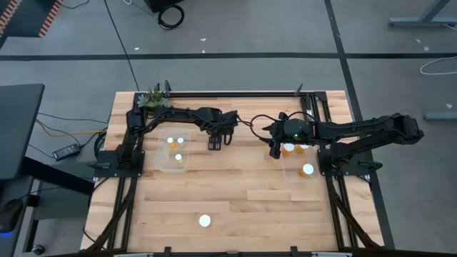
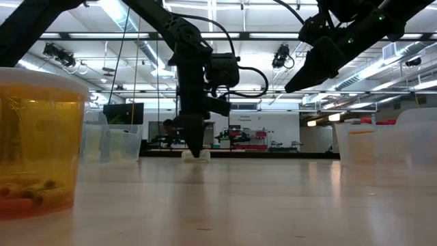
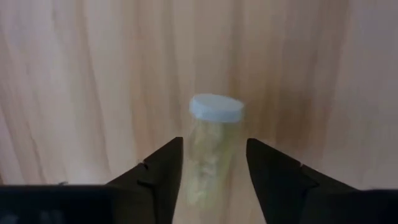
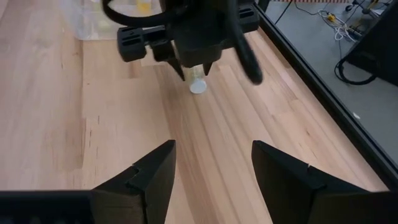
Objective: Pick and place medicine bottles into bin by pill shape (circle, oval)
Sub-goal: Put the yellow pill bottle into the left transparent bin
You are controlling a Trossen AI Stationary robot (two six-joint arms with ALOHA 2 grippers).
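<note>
A light wooden table (image 1: 235, 207) stands on a grey floor (image 1: 235, 28) crossed by dark lines, with black cables (image 1: 170, 14) and a dark desk (image 1: 18, 121) beside it, while beyond it long ceiling lights (image 2: 136, 8) brighten a workshop hall with shelving (image 2: 246, 140).

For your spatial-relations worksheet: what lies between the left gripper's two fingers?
A medicine bottle with a white cap stands between the left gripper fingers, seen in the left wrist view; whether they touch it is unclear.

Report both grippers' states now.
Left gripper: fingers straddle a medicine bottle; whether they grip it cannot be told.
Right gripper: open, empty, above the table.
</note>
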